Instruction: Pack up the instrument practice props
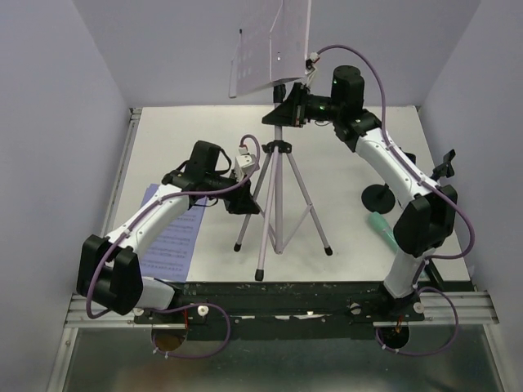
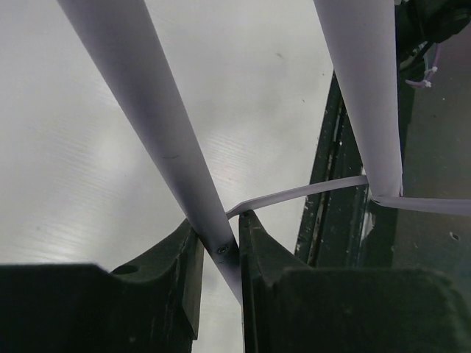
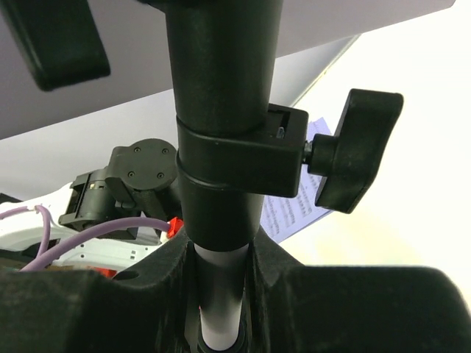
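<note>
White surface (image 1: 188,131) between lavender walls (image 1: 49,122) carries the silver tripod (image 1: 278,200), upright near the middle, its pale perforated desk (image 1: 270,49) tilted on top. The left hand (image 2: 219,246) is clamped on one tripod leg — the right hand (image 3: 219,257) grips the centre pole just under the black clamp collar (image 3: 243,151). Printed sheet-music pages (image 1: 176,245) lie flat under the left arm (image 1: 155,216); a mint-green microphone (image 1: 382,227) and a black round-based pole (image 1: 378,196) sit beside the right arm (image 1: 392,163).

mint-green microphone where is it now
Top view: the mint-green microphone lies on the table's right side, beside the round black pole base, partly under the right arm.
</note>
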Controlling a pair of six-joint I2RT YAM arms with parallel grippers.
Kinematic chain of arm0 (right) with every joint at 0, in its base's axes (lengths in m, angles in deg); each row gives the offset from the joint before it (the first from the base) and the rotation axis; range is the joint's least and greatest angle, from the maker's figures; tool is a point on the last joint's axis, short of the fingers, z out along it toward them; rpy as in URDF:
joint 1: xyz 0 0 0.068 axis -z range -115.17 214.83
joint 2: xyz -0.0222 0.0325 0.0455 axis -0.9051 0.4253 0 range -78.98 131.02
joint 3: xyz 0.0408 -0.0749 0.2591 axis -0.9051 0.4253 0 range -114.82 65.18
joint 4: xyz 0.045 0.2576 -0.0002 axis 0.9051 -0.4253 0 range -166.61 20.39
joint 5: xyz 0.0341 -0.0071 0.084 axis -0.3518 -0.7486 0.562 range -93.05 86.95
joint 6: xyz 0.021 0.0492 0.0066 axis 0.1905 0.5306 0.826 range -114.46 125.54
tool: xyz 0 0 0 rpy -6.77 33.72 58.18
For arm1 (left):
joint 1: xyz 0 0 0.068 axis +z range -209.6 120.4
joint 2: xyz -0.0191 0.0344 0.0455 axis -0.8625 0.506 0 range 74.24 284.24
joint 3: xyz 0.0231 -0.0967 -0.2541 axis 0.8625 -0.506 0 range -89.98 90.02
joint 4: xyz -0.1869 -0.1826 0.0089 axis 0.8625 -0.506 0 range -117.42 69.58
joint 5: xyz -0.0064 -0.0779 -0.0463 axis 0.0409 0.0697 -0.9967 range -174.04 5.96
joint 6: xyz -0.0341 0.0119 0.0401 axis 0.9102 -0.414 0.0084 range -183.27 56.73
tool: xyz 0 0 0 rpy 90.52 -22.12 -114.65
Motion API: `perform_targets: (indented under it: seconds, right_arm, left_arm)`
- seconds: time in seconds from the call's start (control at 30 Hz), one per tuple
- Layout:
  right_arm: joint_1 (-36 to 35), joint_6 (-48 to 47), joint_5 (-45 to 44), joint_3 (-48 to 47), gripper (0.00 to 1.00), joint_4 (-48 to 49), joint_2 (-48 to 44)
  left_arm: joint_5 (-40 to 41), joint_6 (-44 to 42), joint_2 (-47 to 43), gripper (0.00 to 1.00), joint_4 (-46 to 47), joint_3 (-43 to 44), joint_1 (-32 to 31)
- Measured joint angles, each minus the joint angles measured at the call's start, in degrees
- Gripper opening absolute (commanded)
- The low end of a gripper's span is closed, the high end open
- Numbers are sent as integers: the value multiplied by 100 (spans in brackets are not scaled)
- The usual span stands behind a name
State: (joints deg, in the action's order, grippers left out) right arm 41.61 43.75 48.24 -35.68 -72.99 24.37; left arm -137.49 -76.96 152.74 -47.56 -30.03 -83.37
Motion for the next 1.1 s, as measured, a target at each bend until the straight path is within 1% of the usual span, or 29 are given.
perform_targets:
  seconds: [0.1, 0.23, 0.5, 0.77, 0.93, 0.97, 1.0, 1.03, 1.1]
  right_arm:
    - [-92, 140, -2, 131, 0, 0, 175]
    - [-157, 238, -50, 313, 0, -24, 409]
    - [-166, 487, -68, 520, 0, -46, 1075]
    - [-70, 669, -188, 796, 0, 221, 1628]
    - [0, 671, -446, 848, 0, 304, 1928]
    - [20, 673, -505, 848, 5, 339, 1982]
    - [37, 675, -570, 848, 12, 358, 2026]
    - [52, 675, -640, 848, 26, 358, 2061]
    - [85, 671, -809, 848, 56, 345, 2122]
  left_arm:
    - [0, 50, -90, 0, -297, -195, 44]
    - [-4, 140, -140, 0, -323, -560, 127]
    - [-39, 929, -74, 0, 284, -1307, 157]
    - [-37, 1283, 476, 0, 531, -1405, 170]
    - [-35, 1471, 848, 0, 855, -1440, 363]
    - [-35, 1539, 883, 0, 933, -1449, 409]
    - [-37, 1628, 922, 0, 1034, -1456, 455]
    - [-37, 1700, 944, 0, 1121, -1464, 481]
    - [-46, 1904, 984, 0, 1318, -1482, 520]
